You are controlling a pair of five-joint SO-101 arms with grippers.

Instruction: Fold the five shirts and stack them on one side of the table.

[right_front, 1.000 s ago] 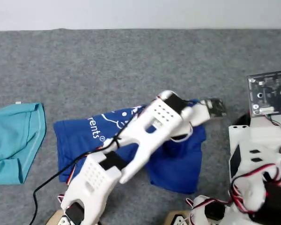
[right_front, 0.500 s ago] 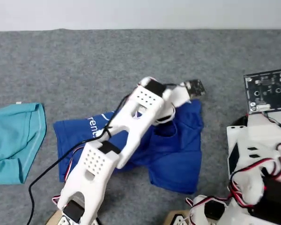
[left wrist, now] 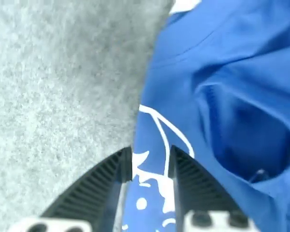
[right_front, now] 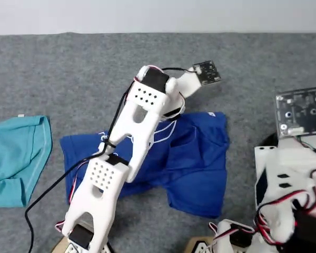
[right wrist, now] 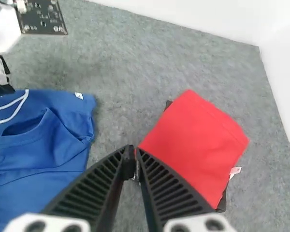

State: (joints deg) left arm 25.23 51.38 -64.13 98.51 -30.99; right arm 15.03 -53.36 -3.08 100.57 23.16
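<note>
Grey carpeted table point(right_front: 68, 68), white wall behind.

High view: the blue shirt point(right_front: 195, 163) lies mid-table, crumpled, with its long axis running left-right and its white printed drawing toward the far edge. The teal shirt point(right_front: 16, 158) sits at the table's left edge, well apart from it. The left arm point(right_front: 131, 132) reaches diagonally over the blue shirt, wrist above its far edge. The right arm point(right_front: 284, 184) is at the near right corner. Since a second ago the left arm has swung away from the right side, toward the far edge and leftward. That uncovers the shirt's right half, which now lies flatter. The right arm has barely shifted.

Left wrist view: the left gripper point(left wrist: 150, 159) is at a narrow gap, with printed blue fabric showing below, between its fingers, at the shirt's edge. Bare carpet lies beside it.

Right wrist view: the right gripper point(right wrist: 134, 157) has its fingers pressed together, holding nothing, above the carpet between the blue shirt and a folded red shirt point(right wrist: 193, 140). The red shirt lies at the table's right side, and the high view has it hidden behind the right arm.
</note>
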